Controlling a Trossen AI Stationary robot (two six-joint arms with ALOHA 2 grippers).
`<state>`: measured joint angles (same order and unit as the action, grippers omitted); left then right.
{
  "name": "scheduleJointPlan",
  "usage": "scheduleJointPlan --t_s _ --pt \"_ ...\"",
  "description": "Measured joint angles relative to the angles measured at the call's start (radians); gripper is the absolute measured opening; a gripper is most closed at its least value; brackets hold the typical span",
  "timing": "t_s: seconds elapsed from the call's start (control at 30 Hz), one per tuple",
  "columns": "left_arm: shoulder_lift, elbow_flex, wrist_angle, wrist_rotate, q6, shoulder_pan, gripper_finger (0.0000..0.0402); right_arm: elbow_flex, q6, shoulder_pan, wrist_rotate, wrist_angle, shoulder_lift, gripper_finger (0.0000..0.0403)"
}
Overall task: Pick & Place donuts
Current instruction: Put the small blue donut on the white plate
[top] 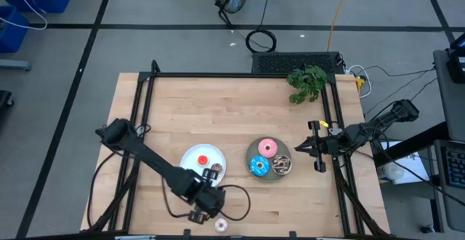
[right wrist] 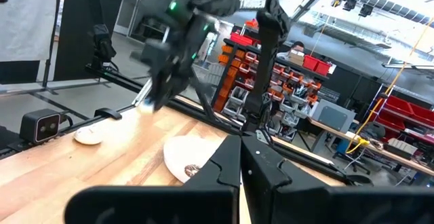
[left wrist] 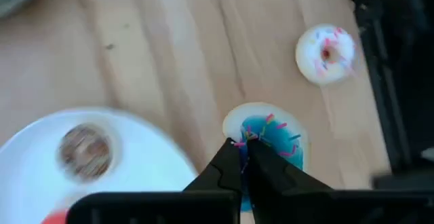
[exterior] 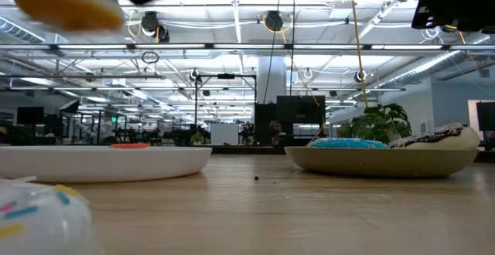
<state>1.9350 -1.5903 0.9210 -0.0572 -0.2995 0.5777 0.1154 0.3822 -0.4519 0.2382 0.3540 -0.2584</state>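
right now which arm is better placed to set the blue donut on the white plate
Left. The left gripper is shut on the small blue donut, right beside the white plate. The right gripper waits past the grey plate, shut and empty.

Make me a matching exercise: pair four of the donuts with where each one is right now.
Things:
1. pink donut
2. tiny brown donut
3. whitish donut
4. tiny blue donut

Places:
A. on the bare table, near its front edge
B. pinched in the left gripper
C. on the grey plate
D. on the white plate

Pairs: 1-C, 2-D, 3-A, 4-B

The right gripper waits, shut and empty, beside the grey plate.
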Motion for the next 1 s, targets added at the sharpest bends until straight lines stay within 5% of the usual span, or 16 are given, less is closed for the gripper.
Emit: scheduleJointPlan --t_s 0.27,0.57,1.0 --pt "-0.196 -0.007 0.217 -0.128 -0.134 0.002 0.0017 0.000 0.000 0.000 0.000 0.000 0.000 0.0000" --pt "-0.303 0.098 0.360 -0.153 -0.294 0.047 0.0014 0.000 0.000 0.000 0.000 0.000 0.000 0.0000" --pt "-0.558 0.627 -0.088 -0.179 -0.412 0.043 0.0010 0.000 -0.001 0.000 0.000 0.009 0.000 0.0000"
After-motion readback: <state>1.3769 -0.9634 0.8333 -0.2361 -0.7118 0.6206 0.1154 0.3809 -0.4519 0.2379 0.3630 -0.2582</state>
